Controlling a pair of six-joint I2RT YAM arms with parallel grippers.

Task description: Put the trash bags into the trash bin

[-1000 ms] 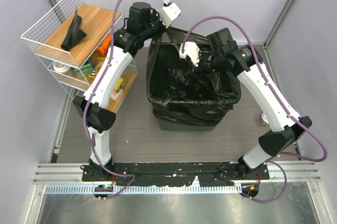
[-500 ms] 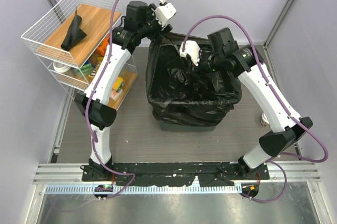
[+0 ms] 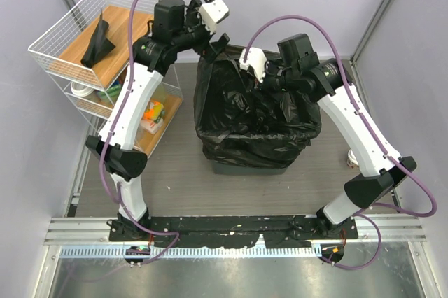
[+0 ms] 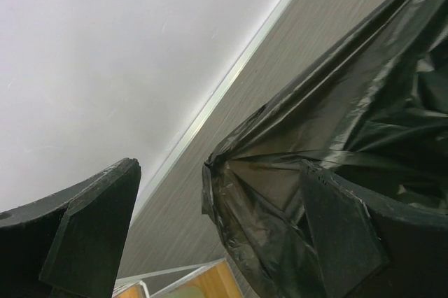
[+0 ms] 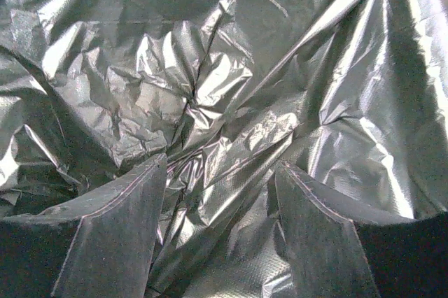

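At table centre: the trash bin [image 3: 248,166] stands upright on the table [image 3: 175,186]. It is lined with a crinkled black trash bag [image 3: 231,137], whose edge is folded out over the near rim and both side rims.
Far-left corner of bin: I find the left fingers [image 4: 98,221] at rim level and spread wide.
Bag relative to left fingers: a bunched corner of the bag [image 4: 241,179] sits in the gap. It lies against the finger on the right of the wrist view and well clear of the other one. Nothing is clamped.
Far side of bin mouth: the right fingers [image 5: 119,221] reach down inside the liner and are parted at a moderate gap.
Bag relative to right fingers: glossy film fills my wrist view, with one fold running up between the two tips. I cannot tell whether either finger touches it.
Left arm [image 3: 133,98] pose: the elbow is low on the left and the forearm slants up past the white wire rack [image 3: 49,46]. The wrist is turned toward the bin's far-left corner.
Right arm [image 3: 357,126] pose: the elbow is out on the right, the forearm slants toward the bin's far edge, and the wrist is pitched down into the opening.
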